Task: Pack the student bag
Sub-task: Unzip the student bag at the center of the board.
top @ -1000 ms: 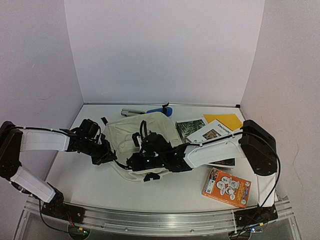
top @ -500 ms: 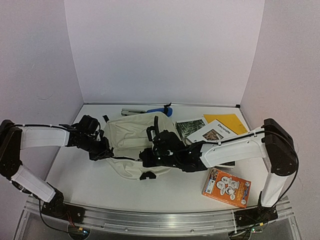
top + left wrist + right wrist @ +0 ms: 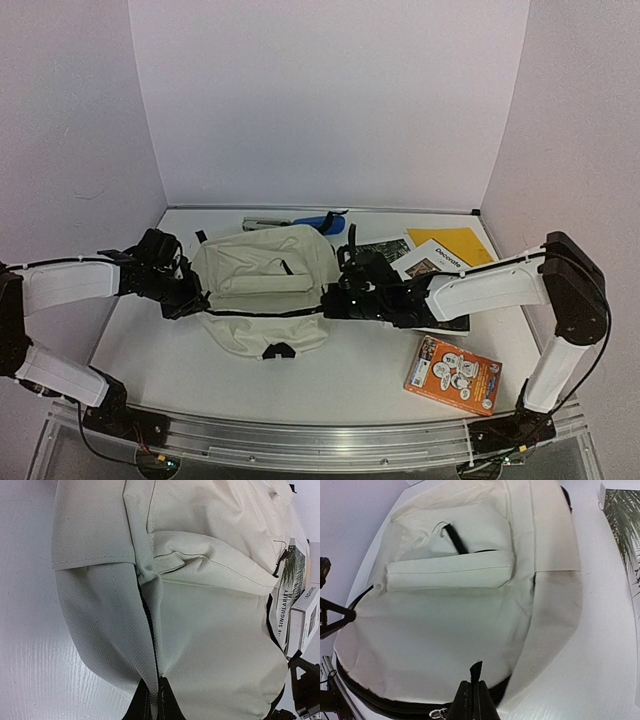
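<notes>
Nearest, front right: orange book laid on table. Mid-table: student bag laid flat, stretched between both arms. Bag's left seam is clamped by left gripper, fingers closed on fabric. Black tab at bag's right edge is pinched tight by right gripper. Farther right: books are spread. By back wall: grey object.

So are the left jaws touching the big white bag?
Touching. In the left wrist view the left gripper has its jaws pinched shut on a fold of the student bag, at the bottom edge.
</notes>
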